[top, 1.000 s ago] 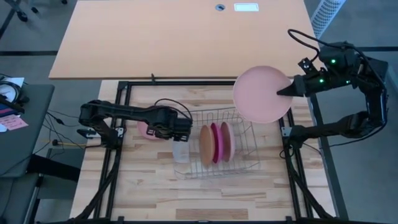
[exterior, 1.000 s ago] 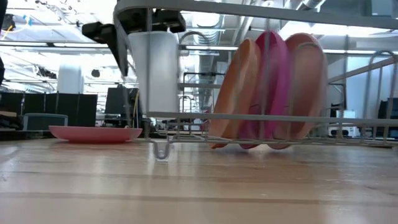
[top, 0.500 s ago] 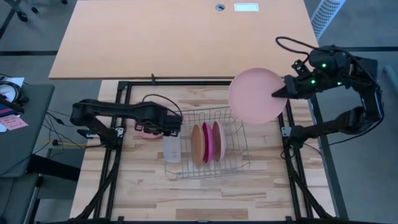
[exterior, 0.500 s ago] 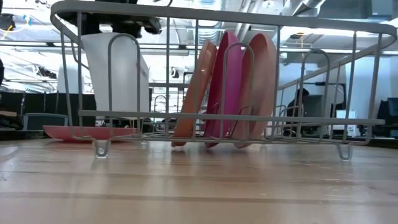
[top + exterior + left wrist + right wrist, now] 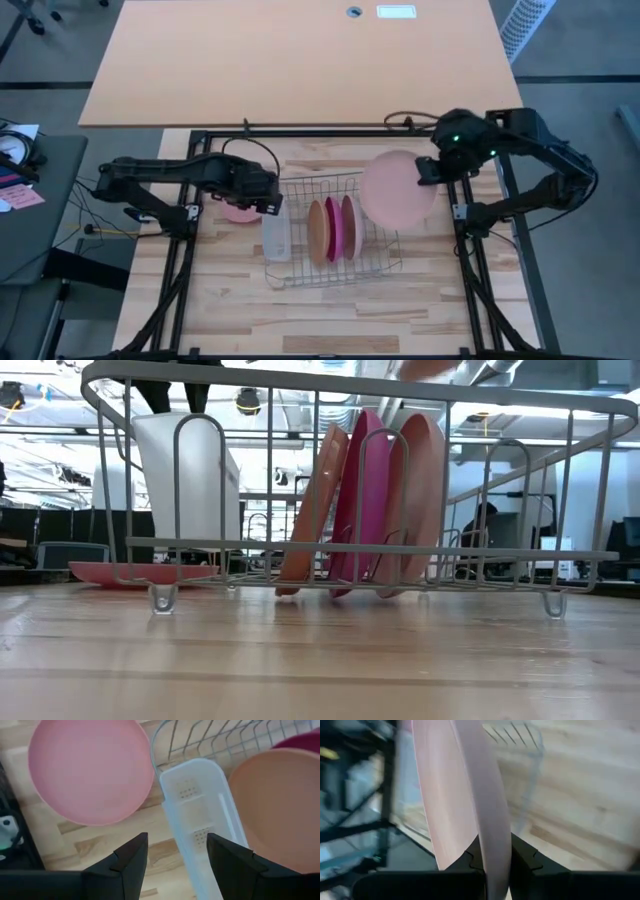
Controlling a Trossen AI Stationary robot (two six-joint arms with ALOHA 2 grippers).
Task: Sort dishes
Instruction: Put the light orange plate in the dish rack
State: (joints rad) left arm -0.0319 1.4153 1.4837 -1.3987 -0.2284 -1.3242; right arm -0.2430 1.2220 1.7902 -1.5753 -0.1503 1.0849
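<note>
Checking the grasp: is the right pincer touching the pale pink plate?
Touching. The right wrist view shows the right pincer clamped on the rim of the pale pink plate.

A bare tan desk (image 5: 290, 60) is seen beyond the wooden table (image 5: 330, 310), grey floor (image 5: 60, 60) around it; ceiling lights and ducts (image 5: 320, 400) are glimpsed overhead.

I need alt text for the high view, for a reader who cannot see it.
The right gripper holds a pale pink plate over the wire rack, where three plates stand upright. The open left gripper hovers above the white tray, beside another pink plate.
</note>
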